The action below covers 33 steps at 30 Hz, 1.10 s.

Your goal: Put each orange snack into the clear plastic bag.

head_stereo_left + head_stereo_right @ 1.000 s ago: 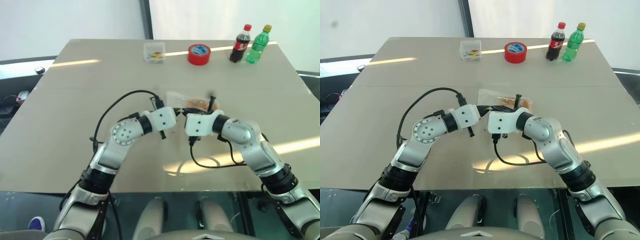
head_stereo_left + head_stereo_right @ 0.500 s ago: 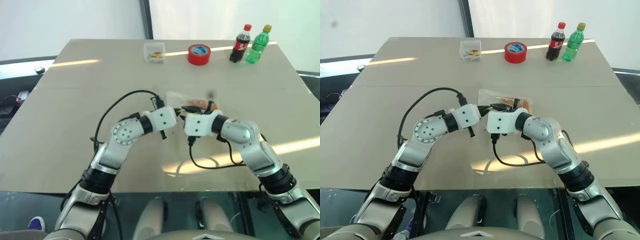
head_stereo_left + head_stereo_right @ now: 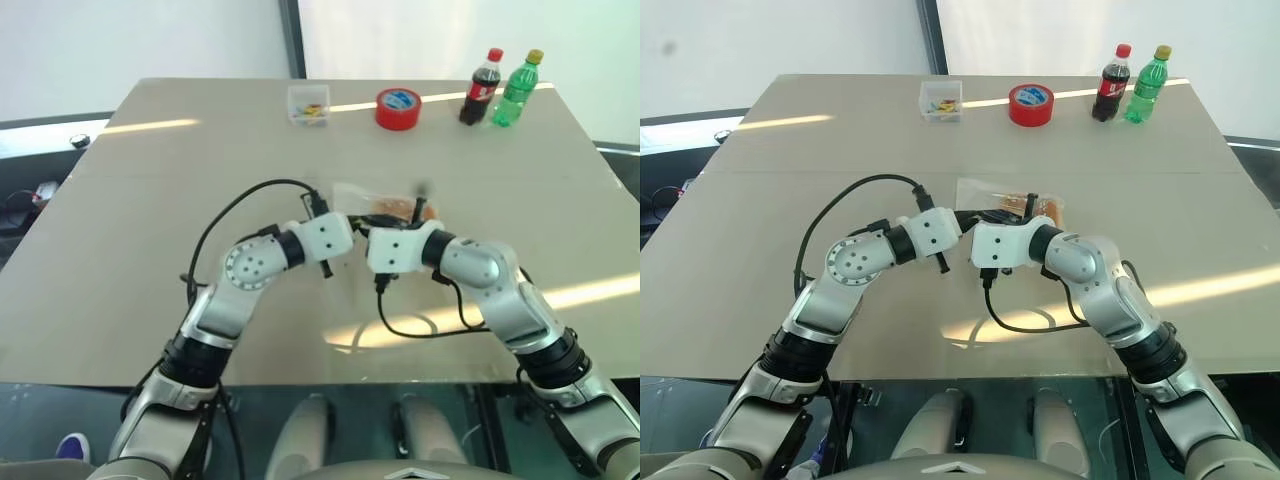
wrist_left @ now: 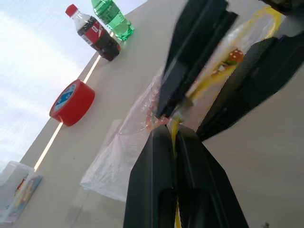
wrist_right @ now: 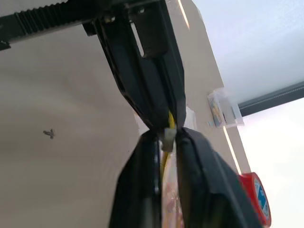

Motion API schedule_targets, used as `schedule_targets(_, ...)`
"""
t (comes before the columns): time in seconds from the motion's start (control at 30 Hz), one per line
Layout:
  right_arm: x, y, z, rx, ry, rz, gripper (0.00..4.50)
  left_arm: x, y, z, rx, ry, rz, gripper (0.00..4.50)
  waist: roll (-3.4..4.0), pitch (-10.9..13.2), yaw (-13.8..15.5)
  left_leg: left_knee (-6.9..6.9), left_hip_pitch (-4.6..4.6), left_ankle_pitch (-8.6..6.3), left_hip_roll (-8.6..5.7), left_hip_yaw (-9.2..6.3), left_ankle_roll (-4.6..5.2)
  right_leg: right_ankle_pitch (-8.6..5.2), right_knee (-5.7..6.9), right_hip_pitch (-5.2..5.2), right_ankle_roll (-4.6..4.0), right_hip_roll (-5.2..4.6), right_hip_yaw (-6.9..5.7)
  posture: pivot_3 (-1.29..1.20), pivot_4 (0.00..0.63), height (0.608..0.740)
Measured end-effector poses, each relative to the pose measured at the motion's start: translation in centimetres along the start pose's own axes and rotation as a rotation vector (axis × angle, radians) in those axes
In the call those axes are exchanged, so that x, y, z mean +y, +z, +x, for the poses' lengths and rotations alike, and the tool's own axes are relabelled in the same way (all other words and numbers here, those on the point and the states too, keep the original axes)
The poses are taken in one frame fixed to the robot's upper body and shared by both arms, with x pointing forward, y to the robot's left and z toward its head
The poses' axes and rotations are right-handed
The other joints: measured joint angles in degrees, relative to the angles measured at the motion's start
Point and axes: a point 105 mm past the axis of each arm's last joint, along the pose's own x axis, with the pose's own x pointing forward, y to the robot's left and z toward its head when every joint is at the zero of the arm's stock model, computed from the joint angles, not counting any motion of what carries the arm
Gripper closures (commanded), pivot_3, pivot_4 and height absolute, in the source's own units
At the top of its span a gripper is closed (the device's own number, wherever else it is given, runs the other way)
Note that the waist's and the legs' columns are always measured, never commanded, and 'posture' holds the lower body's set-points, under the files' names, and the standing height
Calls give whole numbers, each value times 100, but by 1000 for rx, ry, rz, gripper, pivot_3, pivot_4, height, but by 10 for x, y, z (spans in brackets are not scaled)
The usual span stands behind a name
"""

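Beige table (image 3: 120,230) across most of the head views. Mid-frame, just above centre: left gripper (image 4: 172,134) and right gripper (image 5: 166,135) meeting tip to tip.

Left gripper: fingers (image 4: 154,156) pressed together, pinching the yellow strip (image 4: 175,128) at the mouth of the clear plastic bag (image 4: 118,152). Right gripper: fingers (image 5: 142,156) nearly together, closing on that yellow strip, seen between them in the right wrist view. Both grippers' fingertips close beside each other at the bag's mouth.

Clear plastic bag (image 3: 985,190) at centre frame in the head views, just above the two grippers, its floppy body trailing toward the upper part of the frame. Orange snacks (image 3: 1025,203) showing as an orange-brown patch through the film, right of centre, just above the right gripper; cannot tell whether one or two, nor whether fully inside the bag.

Upper part of frame, along the table's far edge, well apart from the bag: small clear box (image 3: 308,103) with coloured bits, upper centre-left; red tape roll (image 3: 398,108) just right of it; cola bottle (image 3: 481,88) and green bottle (image 3: 517,89) upright and side by side, upper right.

Black cable (image 3: 240,205) looping from the left wrist, another black cable (image 3: 420,325) curling on the table below the right wrist.
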Motion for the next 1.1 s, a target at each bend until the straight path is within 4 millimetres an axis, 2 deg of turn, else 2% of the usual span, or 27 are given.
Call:
schedule_targets(0.43,-1,-1,0,5,-7,-6,3843,0,0,0,-2,0,-1,4500,0,0,0,0,0,0,0,0,0,0,0,0,0,0,0,0,150,740)
schedule_targets(0.5,-1,-3,-1,13,-9,-7,4380,0,1,0,-4,0,1,4500,0,0,1,0,0,0,0,0,0,0,0,0,0,0,0,0,150,740)
schedule_targets(0.53,0,-4,-1,15,-7,-4,4488,0,1,0,-8,1,3,4500,0,0,1,0,0,0,0,0,0,0,-1,0,0,0,0,0,150,740)
schedule_targets(1.07,-2,-4,-2,14,-14,44,4488,2,3,1,-11,4,11,4500,0,0,-1,0,-1,0,0,0,0,0,-1,0,0,0,0,0,150,740)
schedule_targets(1.1,-2,-4,-2,14,-12,55,3840,2,3,1,-12,3,11,4500,0,0,-1,0,-1,0,0,0,0,0,-1,0,0,0,0,0,150,740)
